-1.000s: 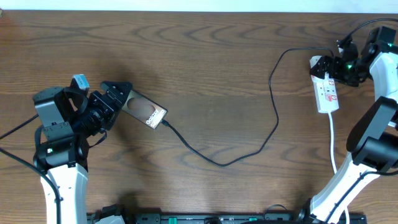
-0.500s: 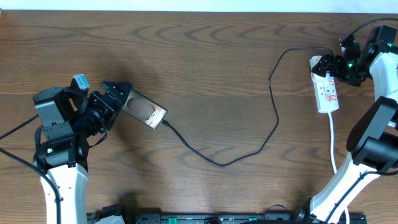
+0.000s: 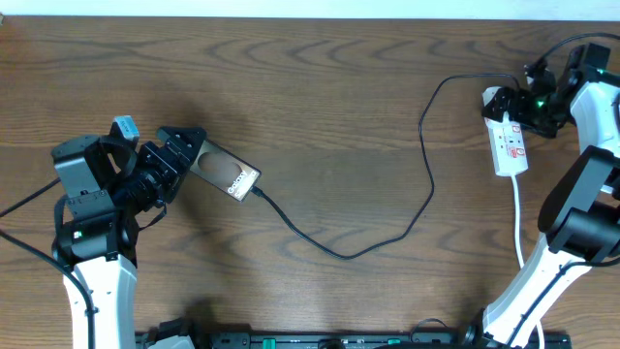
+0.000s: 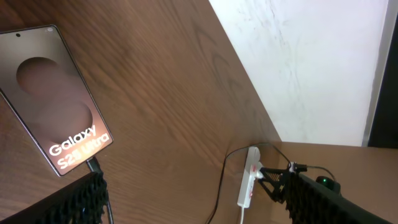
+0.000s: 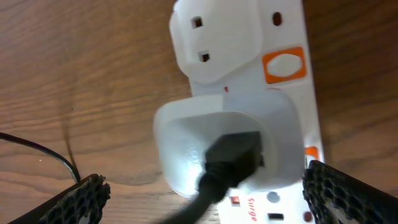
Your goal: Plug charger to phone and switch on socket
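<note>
**Claws open: left claw at phone, right claw at socket**

Left claw is seen at centre left of the overhead frame, jaws spread wide. Its fingers are set far apart at the bottom corners of the left wrist view, with nothing gripped between them. The phone lies flat on the table just right of the claw, angled down to the right, face up, with white lettering at its lower right end. Contact between claw and phone cannot be told.

The charger is seen plugged into the lettered end of the phone. From there it is run down to the right in a loose curve across the lower middle of the frame. It then goes up and over to the upper end of the socket.

The socket is placed at upper right, lengthwise top to bottom, with its white cord trailing down. Right claw is held at its upper end, jaws wide, with fingers at the bottom corners of the right wrist view. A white adapter with the black lead is seated in the socket between them. An orange switch is seen above it. Touch on the socket cannot be told.
</note>
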